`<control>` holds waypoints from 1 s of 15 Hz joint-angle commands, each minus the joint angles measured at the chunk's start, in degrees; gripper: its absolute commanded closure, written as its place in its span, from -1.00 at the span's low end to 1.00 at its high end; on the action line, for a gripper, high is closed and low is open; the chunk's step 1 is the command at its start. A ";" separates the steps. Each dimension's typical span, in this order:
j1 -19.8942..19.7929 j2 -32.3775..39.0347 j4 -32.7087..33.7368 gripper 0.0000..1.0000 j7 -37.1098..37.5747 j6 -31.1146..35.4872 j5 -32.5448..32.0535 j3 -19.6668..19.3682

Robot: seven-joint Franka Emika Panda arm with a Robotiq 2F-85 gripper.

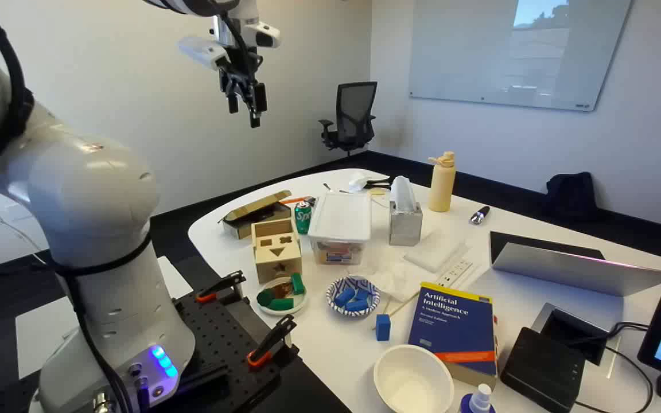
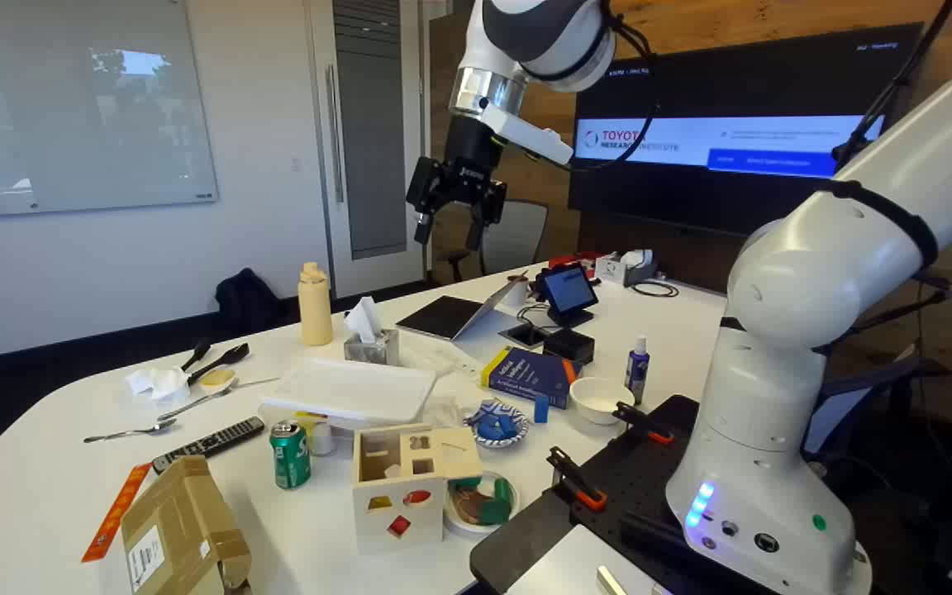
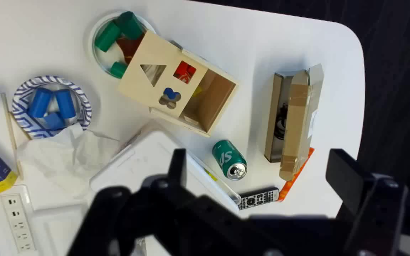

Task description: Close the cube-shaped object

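- On the white table (image 3: pixel 247 39), a round pale dish (image 3: pixel 106 59) holding green cylindrical blocks (image 3: pixel 107 36) stands right next to the small pale wooden cube-shaped box (image 2: pixel 398 500).
- A large translucent white plastic container (image 1: pixel 339 215), its own cover on, is just beside the box; a green metal soda can (image 3: pixel 229 159) stands upright near both.
- Farther out lies an open brown cardboard carton (image 3: pixel 299 117), near an orange strip (image 3: pixel 299 174) and a black remote control (image 3: pixel 258 199).
- A blue-and-white patterned bowl (image 3: pixel 20 97) of blue blocks (image 3: pixel 40 102) is near the dish.
- The black two-finger gripper (image 2: pixel 448 235) hangs high above the table, fingers spread wide, nothing between them.
- The box's flat wooden lid (image 3: pixel 169 82), cut with triangular, square and four-lobed holes, sits off to one side: it reaches out over the dish and leaves the rest of the top uncovered.
- Red shows through the square hole, blue through the four-lobed one, and a little yellow inside the gap.
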 commanded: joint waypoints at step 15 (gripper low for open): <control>-5.98 12.95 -14.63 -1.00 -2.74 29.97 -1.92 -4.10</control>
